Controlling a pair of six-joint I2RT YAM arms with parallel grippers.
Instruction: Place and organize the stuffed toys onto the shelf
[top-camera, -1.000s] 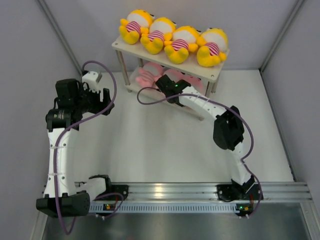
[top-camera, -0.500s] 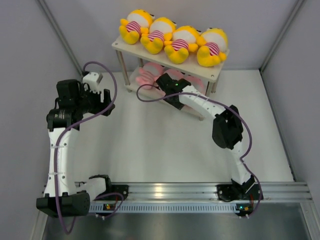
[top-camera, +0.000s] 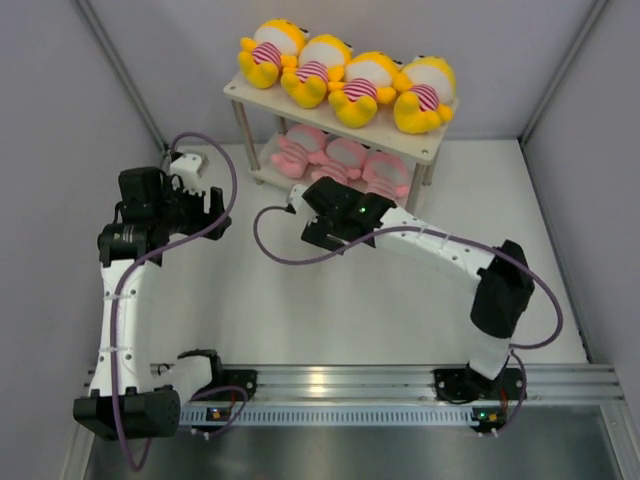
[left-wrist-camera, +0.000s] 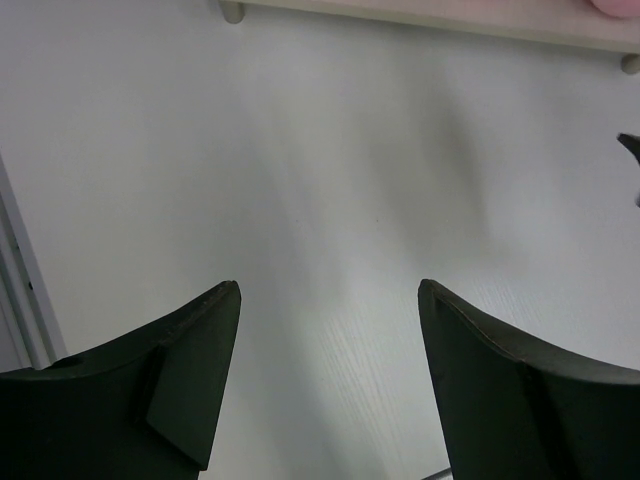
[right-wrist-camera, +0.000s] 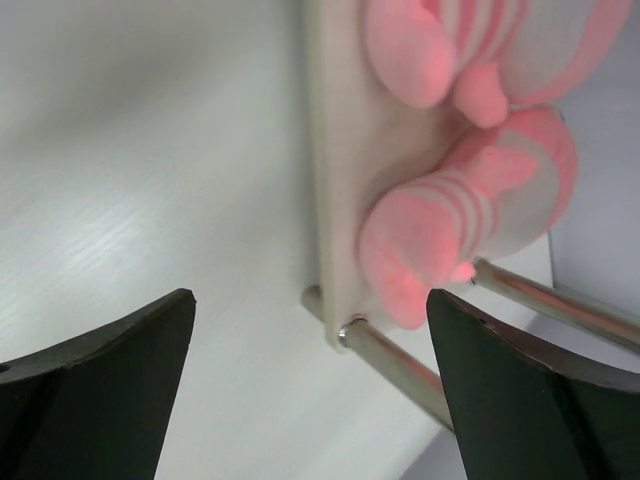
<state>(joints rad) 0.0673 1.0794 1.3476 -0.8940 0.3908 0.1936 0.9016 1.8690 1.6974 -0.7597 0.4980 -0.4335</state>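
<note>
Several yellow stuffed toys lie side by side on the top board of the shelf. Three pink stuffed toys lie in a row on its lower board. My right gripper hovers in front of the middle of the shelf's lower board, open and empty. In the right wrist view its jaws stand wide apart around the board's end, with a pink toy lying on that board. My left gripper is left of the shelf, open over bare table, nothing between its fingers.
Grey walls close in the white table on the left, right and back. A thin metal leg of the shelf runs just beyond the right gripper's fingertips. The shelf's lower board edge shows at the top of the left wrist view.
My right gripper has opened and drawn back out from under the top board, leaving a pink toy on the lower board. The left arm has hardly moved.
</note>
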